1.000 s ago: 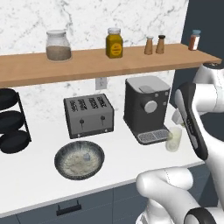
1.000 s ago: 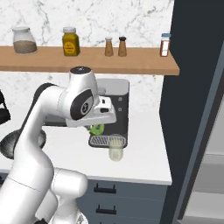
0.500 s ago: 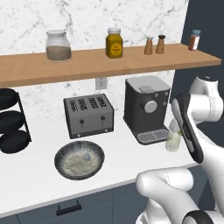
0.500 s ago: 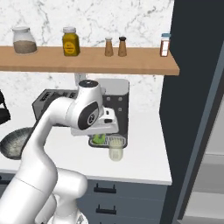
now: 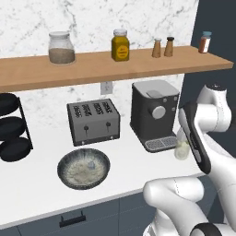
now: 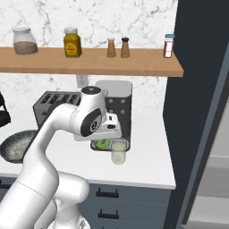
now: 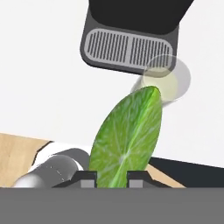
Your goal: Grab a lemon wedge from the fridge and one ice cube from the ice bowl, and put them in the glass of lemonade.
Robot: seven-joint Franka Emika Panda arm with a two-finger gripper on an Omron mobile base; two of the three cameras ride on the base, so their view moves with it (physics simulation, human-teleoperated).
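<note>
Rack (image 5: pixel 11 126) on the far left, three black tiers, well clear of the action. Next along sits the ice bowl (image 5: pixel 83 168) on the white tabletop (image 5: pixel 32 193), speckled inside, with what looks like one ice cube (image 5: pixel 91 164) in it, too small to be sure. Behind it stands the toaster (image 5: pixel 93 121), then the coffee machine (image 5: pixel 153 114) with its drip tray.

Now the business end: the claw (image 7: pixel 111 176) is pinched nearly shut on the lemon wedge (image 7: pixel 127 138), which shows bright green, cut face towards the hand camera, standing up between the two tips. In the hand view the wedge's tip just overlaps the rim of the glass of lemonade (image 7: pixel 166 83); from the right base view the glass (image 6: pixel 118 152) stands just in front of the drip tray, with the wedge (image 6: pixel 102 144) just beside it and slightly above.

So this is the carry-and-drop step for the wedge, I'd say. Next move: bring it over the glass mouth, then let go. Room is tight behind, with the machine close to the glass; the tabletop edge lies in front, and the dark wall panel (image 6: pixel 197 89) closes off the right.
</note>
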